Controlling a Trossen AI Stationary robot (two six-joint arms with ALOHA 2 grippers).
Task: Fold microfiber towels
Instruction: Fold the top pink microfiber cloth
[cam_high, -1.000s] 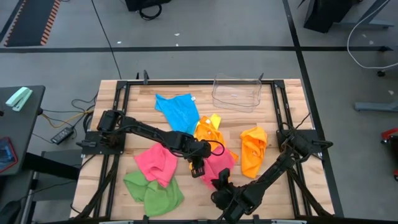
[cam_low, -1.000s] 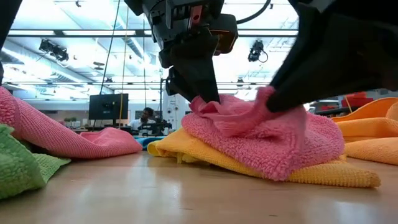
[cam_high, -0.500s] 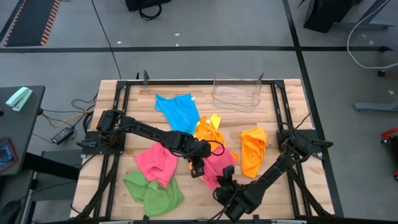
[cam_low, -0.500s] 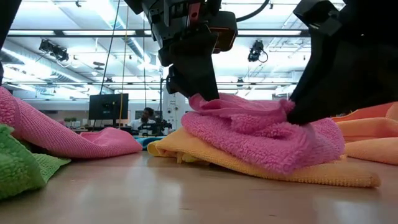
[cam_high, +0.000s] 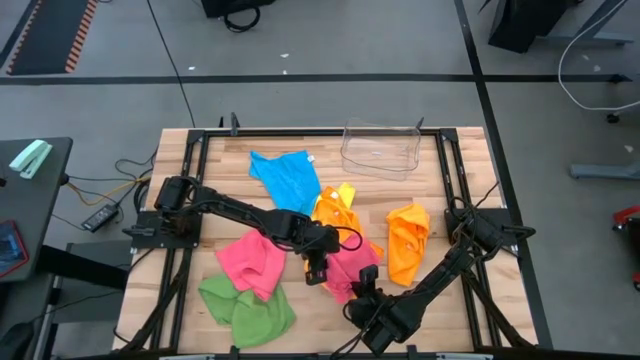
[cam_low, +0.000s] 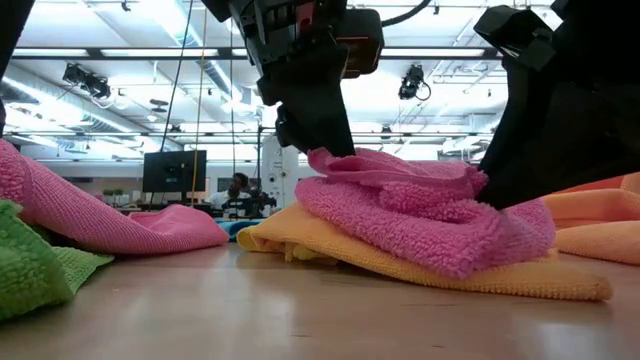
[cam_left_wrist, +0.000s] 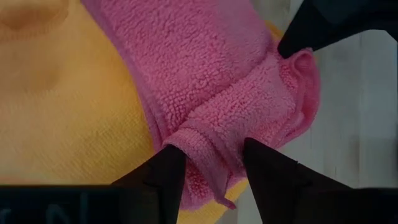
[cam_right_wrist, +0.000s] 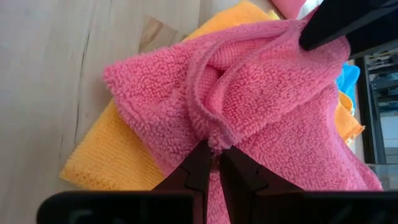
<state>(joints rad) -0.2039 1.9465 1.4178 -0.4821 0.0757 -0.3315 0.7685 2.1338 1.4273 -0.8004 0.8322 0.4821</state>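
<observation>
A pink microfiber towel lies bunched on a yellow-orange towel near the table's middle front. My left gripper is at the pink towel's left end, with a fold of it between its fingers. My right gripper is at the towel's near right end, shut on a gathered bit of its edge. In the low view the towel's upper layer runs across between my left gripper and my right gripper. My left gripper has a thick fold of the pink towel between its two fingers, which stand well apart and touch it on both sides. It comes slanting down from the table's left. The towel's bulk rests on the yellow-orange towel. My right gripper pinches a bunched piece of the pink towel's hemmed edge between its nearly closed fingertips. It comes slanting down from the near right. Several layers are gathered there, and the towel below rests on the yellow-orange towel.
A second pink towel and a green one lie at the front left. A blue towel lies behind, an orange one to the right. A clear plastic bin stands at the far edge.
My right gripper has tipped and carried its pinched bit of the pink towel a little toward the table's right. The raised bunch there has come down, and the towel's upper layer now lies stretched flatter between the two grippers.
</observation>
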